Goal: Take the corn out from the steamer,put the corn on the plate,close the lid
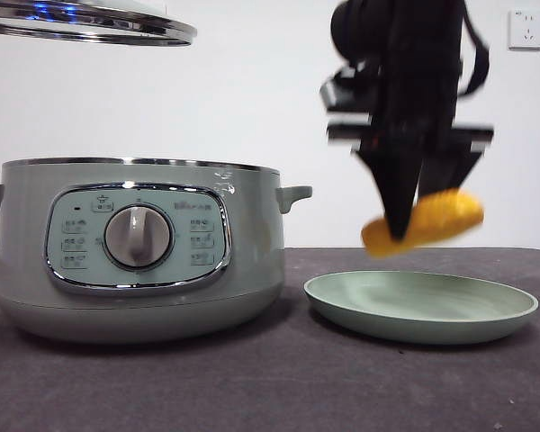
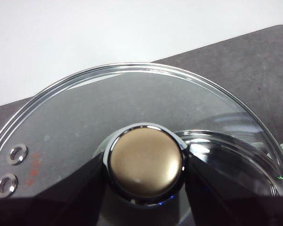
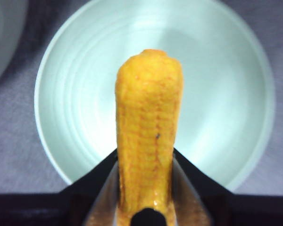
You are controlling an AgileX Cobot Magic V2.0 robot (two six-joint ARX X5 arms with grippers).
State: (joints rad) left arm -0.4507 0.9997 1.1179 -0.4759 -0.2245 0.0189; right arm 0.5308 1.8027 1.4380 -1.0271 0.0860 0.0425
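Note:
My right gripper (image 1: 403, 220) is shut on the yellow-orange corn (image 1: 427, 220) and holds it in the air a little above the pale green plate (image 1: 420, 306). In the right wrist view the corn (image 3: 148, 136) sits between the jaws, over the middle of the plate (image 3: 75, 94). My left gripper (image 2: 146, 162) is shut on the knob (image 2: 146, 161) of the glass lid (image 2: 85, 113). It holds the lid (image 1: 90, 22) high above the grey-green steamer (image 1: 139, 247), which stands uncovered at the left.
The steamer and plate stand side by side on a dark table (image 1: 279, 387). A white wall with a socket (image 1: 526, 29) is behind.

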